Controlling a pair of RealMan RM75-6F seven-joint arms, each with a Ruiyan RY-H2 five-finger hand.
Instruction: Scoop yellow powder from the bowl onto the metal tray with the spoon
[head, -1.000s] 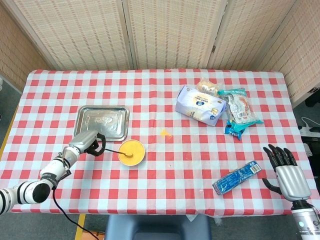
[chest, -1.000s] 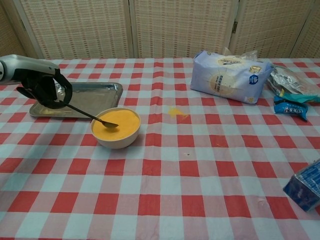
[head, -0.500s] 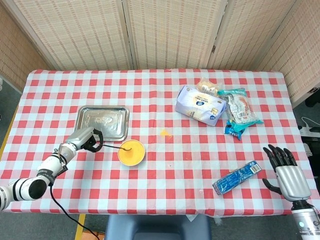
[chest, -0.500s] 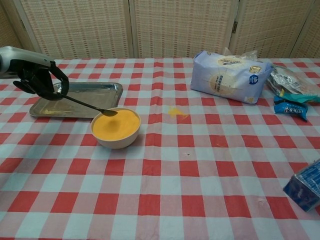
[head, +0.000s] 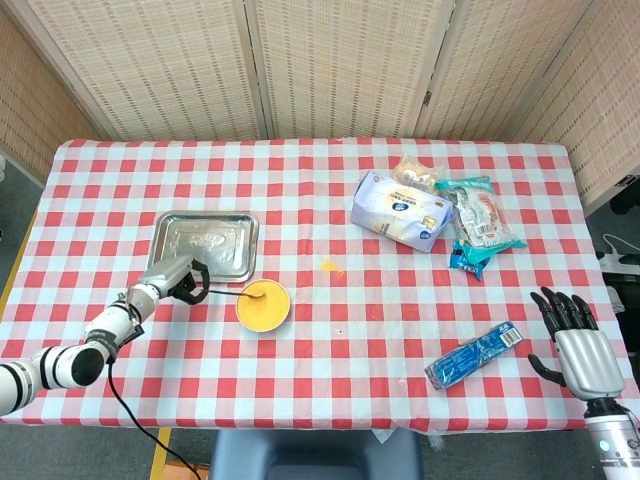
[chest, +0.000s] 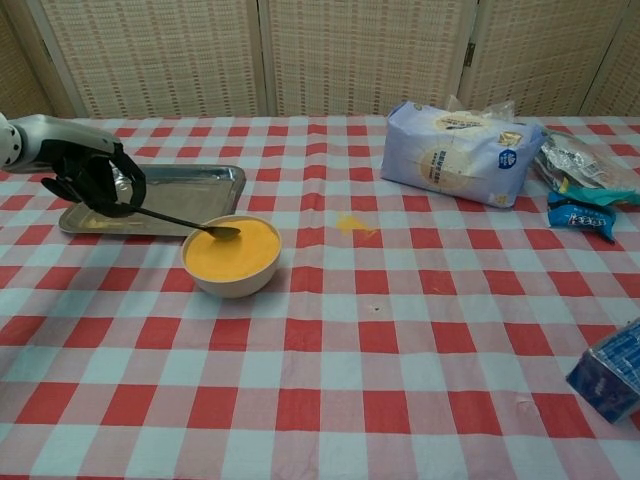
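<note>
A white bowl (chest: 232, 258) (head: 264, 305) full of yellow powder stands just right of the metal tray (chest: 196, 187) (head: 205, 243). My left hand (chest: 96, 180) (head: 177, 281) grips the handle of a dark spoon (chest: 180, 220) (head: 230, 294) in front of the tray. The spoon's tip lies near the bowl's middle, on the powder. Some pale residue shows on the tray's floor. My right hand (head: 578, 345) hovers at the table's front right corner, fingers spread, holding nothing.
A small spill of yellow powder (chest: 353, 225) lies right of the bowl. A white-blue flour bag (chest: 460, 152) and snack packets (chest: 585, 190) sit at the back right. A blue packet (head: 477, 354) lies near my right hand.
My left hand lifted the spoon out of the powder, then lowered it again near the bowl's middle. The right hand shifted slightly toward the table edge.
</note>
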